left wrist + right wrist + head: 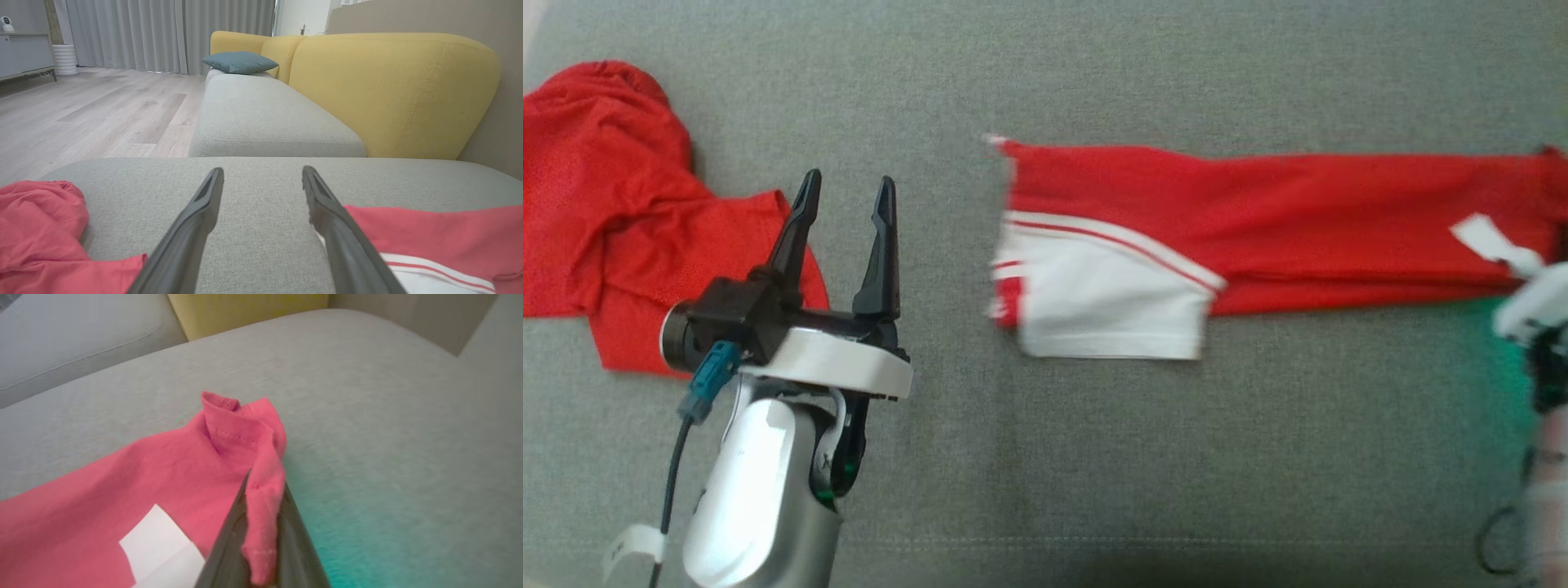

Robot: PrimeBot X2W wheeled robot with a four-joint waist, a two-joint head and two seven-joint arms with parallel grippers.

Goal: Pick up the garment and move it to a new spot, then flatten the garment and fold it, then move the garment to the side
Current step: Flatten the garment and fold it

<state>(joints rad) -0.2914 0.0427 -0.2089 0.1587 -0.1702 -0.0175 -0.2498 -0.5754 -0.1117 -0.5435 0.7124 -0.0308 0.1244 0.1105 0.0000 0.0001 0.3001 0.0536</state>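
the red and white garment point(1258, 220) lies folded in a long strip on the grey sofa cushion point(1094, 457). at the garment's right end the right fingers point(298, 547) pinch a raised fold of its red edge. just left of the garment the left fingers point(796, 224) stand spread, with a crumpled red cloth point(613, 204) further left.

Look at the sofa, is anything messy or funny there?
Yes. At the left, a red garment lies crumpled in a heap, while the red-and-white garment beside it is folded long and flat. That one's far right corner is bunched up, pinched in the shut right gripper.
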